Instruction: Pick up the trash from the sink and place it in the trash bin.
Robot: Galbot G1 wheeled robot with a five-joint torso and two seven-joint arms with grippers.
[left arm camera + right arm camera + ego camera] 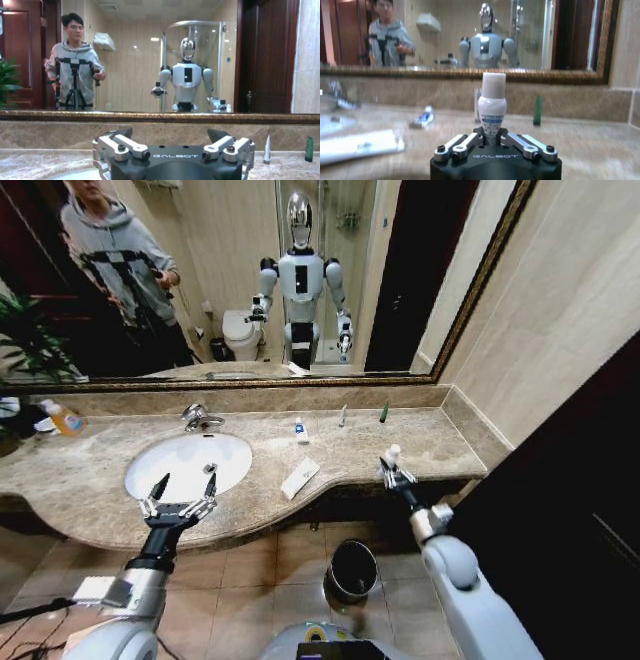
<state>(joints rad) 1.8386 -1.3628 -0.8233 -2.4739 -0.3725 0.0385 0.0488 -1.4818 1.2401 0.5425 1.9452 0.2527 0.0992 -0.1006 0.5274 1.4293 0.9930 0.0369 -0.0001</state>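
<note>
A: Head view first. Right gripper (396, 472) at the front edge of the marble surface (420, 442), jaws closed on a small white tube (393, 454) held upright. Right wrist view: same tube (492, 103) pinched at its narrow lower end, white cap pointing up, blue print on the body.

B: Left gripper (180, 492)?

A: Hovering over the front rim of the sink (235, 452), jaws spread wide, holding nothing. Left wrist view: both fingers (119, 146) splayed apart, mirror straight ahead.

B: Rest of the trash?

A: Flat white packet (300, 477) lying on the surface just beside the basin, toward the right arm. Tiny white-blue tube (301, 430) further back. Grey stick (342, 416) and green-capped item (383, 412) standing near the back wall, close together, well apart from both grippers.

B: Bin?

A: Trash bin (351, 570) down on the tiled floor, below the surface edge, between the two arms. Can't tell what's inside.
</note>
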